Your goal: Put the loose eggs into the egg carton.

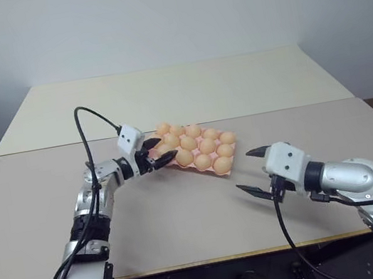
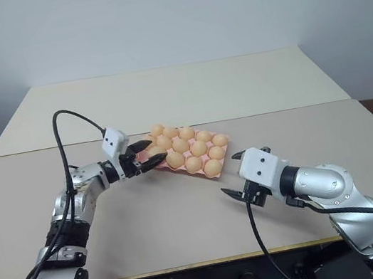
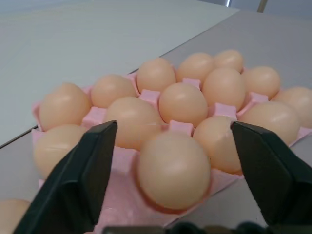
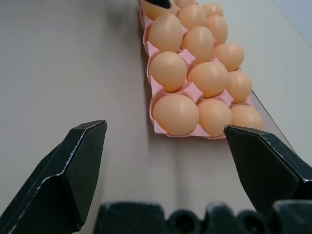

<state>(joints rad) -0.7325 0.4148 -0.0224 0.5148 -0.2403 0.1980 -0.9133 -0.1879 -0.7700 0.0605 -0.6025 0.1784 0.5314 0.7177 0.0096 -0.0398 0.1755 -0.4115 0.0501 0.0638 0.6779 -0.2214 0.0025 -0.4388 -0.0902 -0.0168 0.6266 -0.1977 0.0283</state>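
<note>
Left gripper [image 1: 157, 153] is spread wide at the egg carton [image 3: 127, 165], holding nothing.
The pink carton lies on the table [image 1: 186, 219], most of its cups filled with eggs [image 4: 175, 114]. The right gripper [image 1: 252, 170], also wide and empty, hovers near the carton's other end.

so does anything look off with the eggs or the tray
One egg lies outside the carton, and one cup is empty. The other eggs sit in the cups of the pink egg carton, which lies flat on the table. No cracks or spills show. The open left gripper is at the carton's end; the open right gripper is apart from it.
</note>
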